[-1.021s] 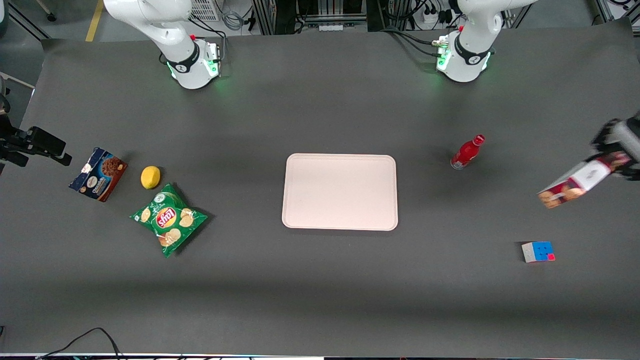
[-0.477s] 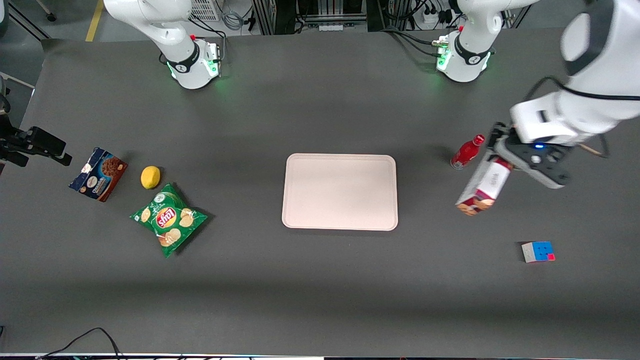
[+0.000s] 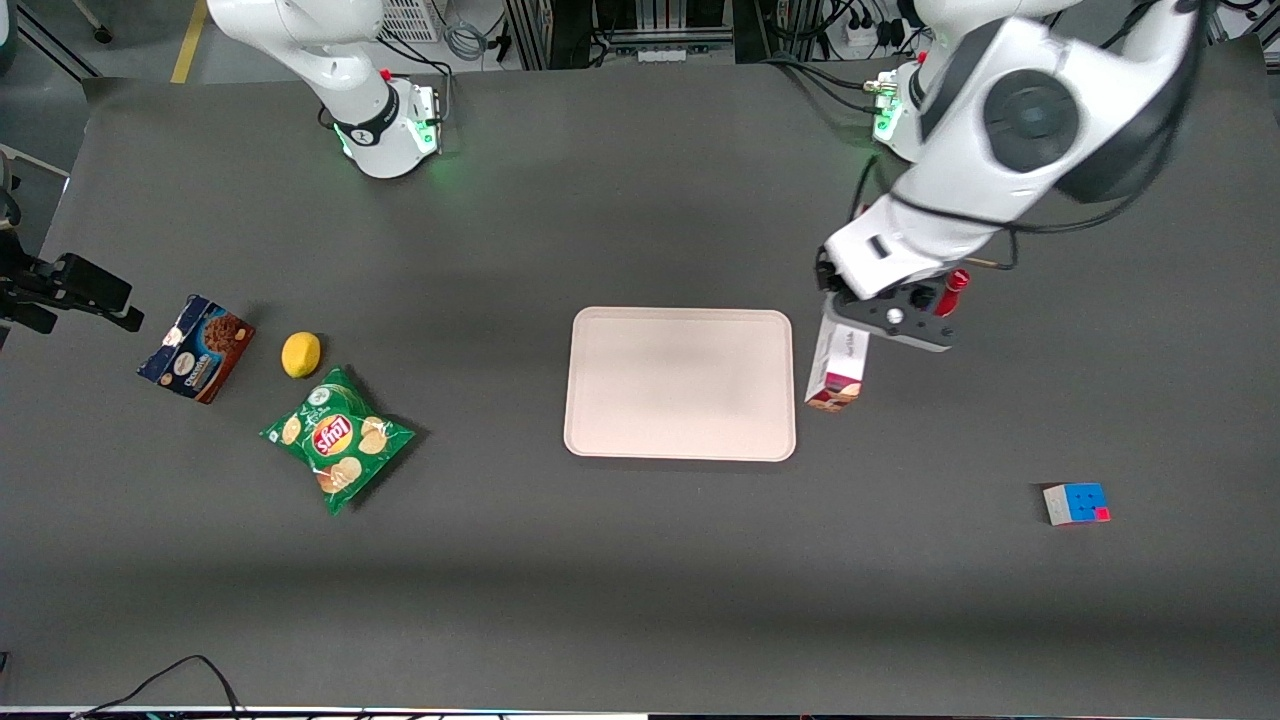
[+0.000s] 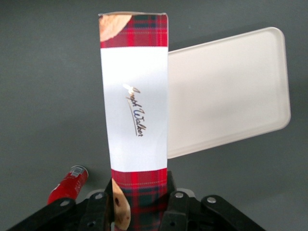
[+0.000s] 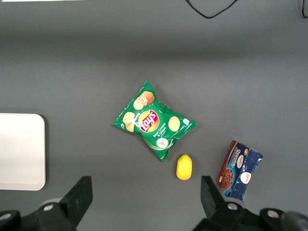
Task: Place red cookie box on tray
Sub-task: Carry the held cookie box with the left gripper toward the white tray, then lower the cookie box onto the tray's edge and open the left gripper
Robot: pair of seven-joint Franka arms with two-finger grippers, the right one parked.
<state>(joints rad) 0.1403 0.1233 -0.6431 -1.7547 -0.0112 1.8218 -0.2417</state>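
Note:
The red cookie box (image 3: 838, 367) (image 4: 135, 115), plaid with a white label panel, hangs lengthwise from my left gripper (image 3: 868, 318) (image 4: 139, 211), which is shut on its end. Its free end points toward the front camera. The box is in the air just beside the pale pink tray (image 3: 680, 384) (image 4: 226, 91), at the tray's edge on the working arm's side and outside the rim. The tray holds nothing.
A red bottle (image 3: 948, 290) (image 4: 68, 185) lies close by the gripper, partly covered by the arm. A colour cube (image 3: 1076, 503) sits nearer the front camera toward the working arm's end. A chips bag (image 3: 338, 438), a lemon (image 3: 301, 354) and a blue-brown cookie box (image 3: 197, 348) lie toward the parked arm's end.
The arm has swung in from the working arm's end of the table, carrying the box past the bottle to the tray's edge. The box has turned from slanted to pointing at the front camera.

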